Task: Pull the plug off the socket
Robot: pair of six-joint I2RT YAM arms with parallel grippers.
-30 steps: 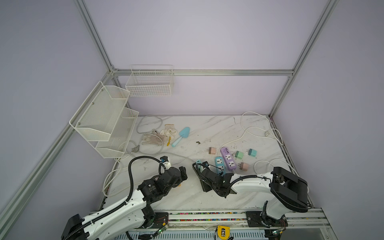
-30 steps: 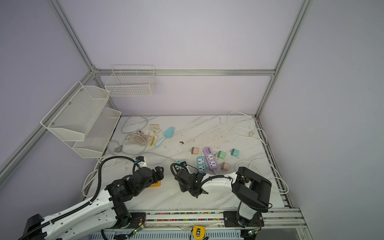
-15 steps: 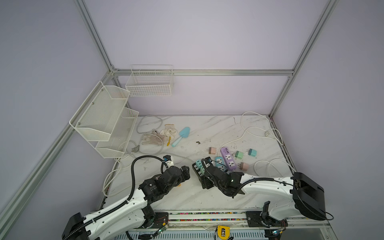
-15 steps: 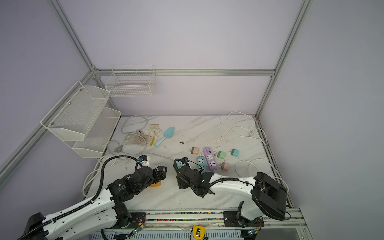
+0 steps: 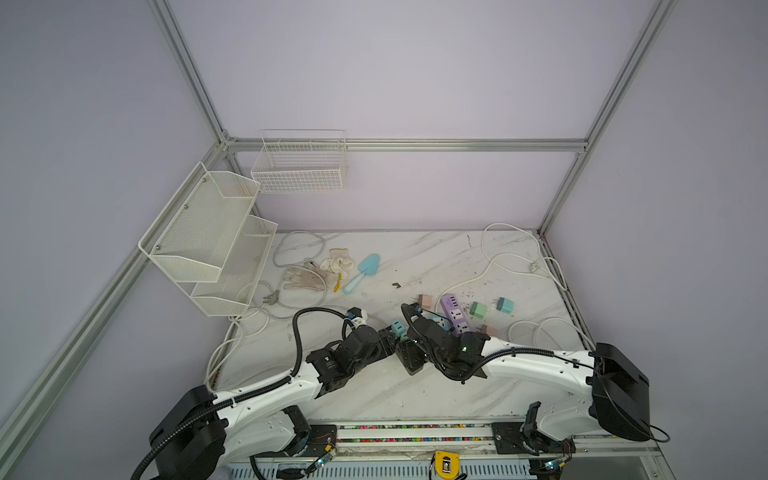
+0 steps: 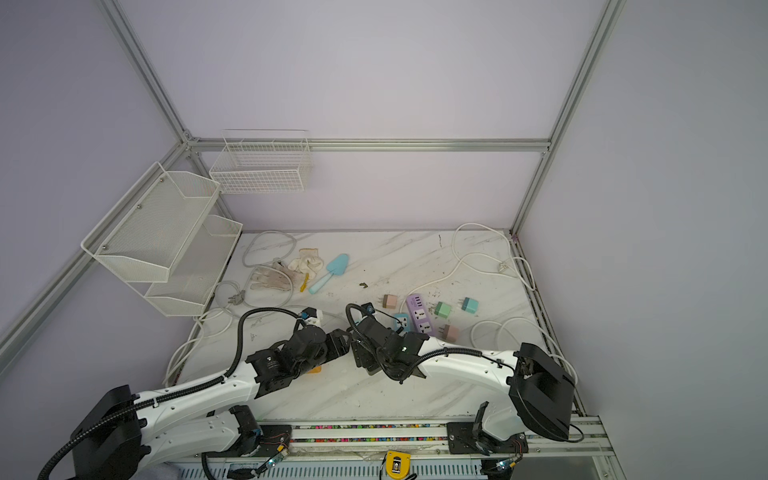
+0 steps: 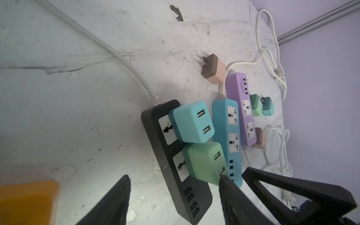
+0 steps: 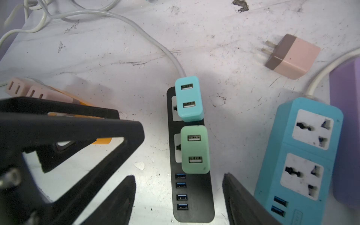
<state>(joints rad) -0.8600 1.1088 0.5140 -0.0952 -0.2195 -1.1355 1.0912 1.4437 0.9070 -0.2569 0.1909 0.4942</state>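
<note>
Two robot arms meet over a black power strip (image 8: 192,206) lying toward 6 o'clock from the middle of a scuffed marble bench (image 5: 415,257). A green plug (image 8: 195,150) is seated in the socket nearer the strip's USB ports, and a teal plug (image 8: 189,98) fills the socket nearer its white cord (image 7: 154,98). The left hand (image 7: 174,177), fingers spread, holds nothing. From its own wrist camera one finger (image 7: 231,194) overlaps the green plug's corner, yet the right wrist camera shows bare bench between that hand and the strip, so contact cannot be told. The right hand (image 8: 178,175) is likewise spread and empty, its two fingers framing the strip's USB end in its wrist view without visibly touching it. In both top views the hands sit tip to tip, the left at 9 o'clock of the right, with the two plugs peeking out at 12 o'clock of them. A blue power strip (image 5: 436,321) and a purple power strip (image 5: 455,311) lie side by side at 3 o'clock of the black one, with loose chargers (image 5: 478,309) scattered around them. An orange strip (image 8: 103,141) carrying two pink plugs (image 8: 29,90) is partly hidden behind the left hand. Work gloves (image 5: 320,270) and a blue trowel (image 5: 362,271) rest toward 11 o'clock, beside a mesh rack (image 5: 208,232) on the 9 o'clock wall.
</note>
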